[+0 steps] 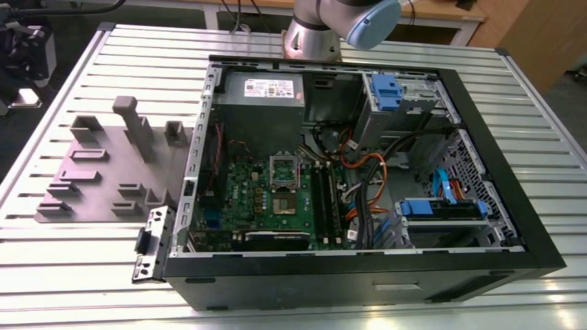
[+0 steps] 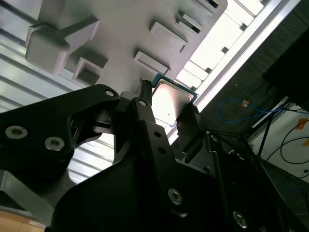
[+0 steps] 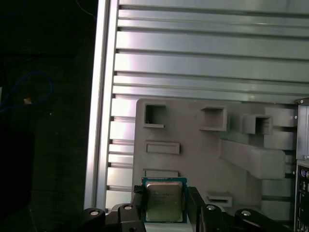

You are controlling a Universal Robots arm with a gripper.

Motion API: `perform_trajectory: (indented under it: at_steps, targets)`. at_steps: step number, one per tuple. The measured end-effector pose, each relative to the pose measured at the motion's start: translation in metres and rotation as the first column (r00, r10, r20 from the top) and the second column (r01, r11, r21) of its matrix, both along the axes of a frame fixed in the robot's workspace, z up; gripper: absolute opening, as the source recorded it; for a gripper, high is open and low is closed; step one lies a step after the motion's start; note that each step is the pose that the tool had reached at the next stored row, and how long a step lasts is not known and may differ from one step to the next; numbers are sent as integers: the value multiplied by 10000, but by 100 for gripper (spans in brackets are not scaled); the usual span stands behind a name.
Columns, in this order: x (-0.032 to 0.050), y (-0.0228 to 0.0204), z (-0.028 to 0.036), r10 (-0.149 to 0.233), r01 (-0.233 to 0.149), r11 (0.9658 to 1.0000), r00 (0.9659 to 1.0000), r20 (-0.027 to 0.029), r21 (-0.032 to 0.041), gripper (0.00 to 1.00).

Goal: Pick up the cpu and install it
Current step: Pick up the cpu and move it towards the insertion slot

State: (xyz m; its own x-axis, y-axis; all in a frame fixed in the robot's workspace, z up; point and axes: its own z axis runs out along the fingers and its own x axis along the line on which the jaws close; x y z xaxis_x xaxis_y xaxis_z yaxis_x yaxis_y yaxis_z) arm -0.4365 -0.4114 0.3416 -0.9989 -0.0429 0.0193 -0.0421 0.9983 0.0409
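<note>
Ribbed aluminium table [image 1: 82,275] carries an open computer case [image 1: 513,234] with the motherboard [image 1: 275,192] lying flat inside. A grey plastic fixture plate [image 1: 92,192] with raised slotted blocks sits just beside the case, on the exterior view's left. The arm [image 1: 339,27] rises from the far edge of the table.

In both wrist views the gripper [image 3: 164,207] is closed down to the width of the cpu [image 3: 164,199] and has it clamped. One black finger [image 3: 137,203] presses on one edge of the chip and the other finger presses on the opposite edge. The chip sits right at the fingertips, its dull silver top facing the first wrist camera and its teal rim showing around the metal.

The second wrist view sees the same grasp from a lower angle. The cpu [image 2: 171,101] is pinched in the gripper [image 2: 169,116], with a finger [image 2: 145,113] against its side. The fixture plate [image 2: 130,29] lies directly beyond the fingertips, its rectangular pockets well below the held chip. The chip does not touch the plate. The case stands off to one side of the gripper, well apart from the chip.
</note>
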Motion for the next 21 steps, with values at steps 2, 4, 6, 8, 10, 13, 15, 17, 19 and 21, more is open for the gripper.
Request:
perform_trajectory:
  at_steps: [2,4,6,8,10,13,15,17,19,21]
  targets:
    - [0,0,7,0,0,10000,10000,0,0,45]
    - [0,0,14,0,0,10000,10000,-1,-1,45]
    - [0,0,21,0,0,10000,10000,0,0,45]
    - [0,0,28,0,0,10000,10000,0,0,45]
    - [0,0,34,0,0,10000,10000,0,0,45]
    - [0,0,41,0,0,10000,10000,-1,-1,45]
    - [0,0,46,0,0,10000,10000,0,0,45]
    - [0,0,52,0,0,10000,10000,0,0,45]
    - [0,0,55,0,0,10000,10000,-1,-1,45]
    - [0,0,59,0,0,10000,10000,-1,-1,45]
